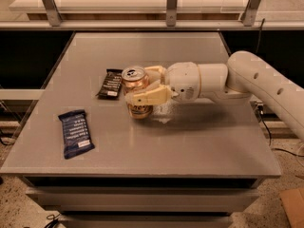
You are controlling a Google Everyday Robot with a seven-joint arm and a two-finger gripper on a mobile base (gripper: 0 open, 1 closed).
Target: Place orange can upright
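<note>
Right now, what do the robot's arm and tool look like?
The arm is smooth, rounded and creamy white, with fat tube-shaped segments and small dark dots on its side. The tool, at the middle of the table around the orange can, has two pale yellowish fingers. No cables show on it.

High frontal view, angled down on table [199, 146], pincer [138, 85] gripping orange can [134, 76] mid-table

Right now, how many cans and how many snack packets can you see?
Cans: 1, the pale orange aluminium drink can, upright in the jaws of the cream gripper above the grey table.
Snack packets: 2, a flat blue foil packet and a flat black packet.
Total: 3.
</note>
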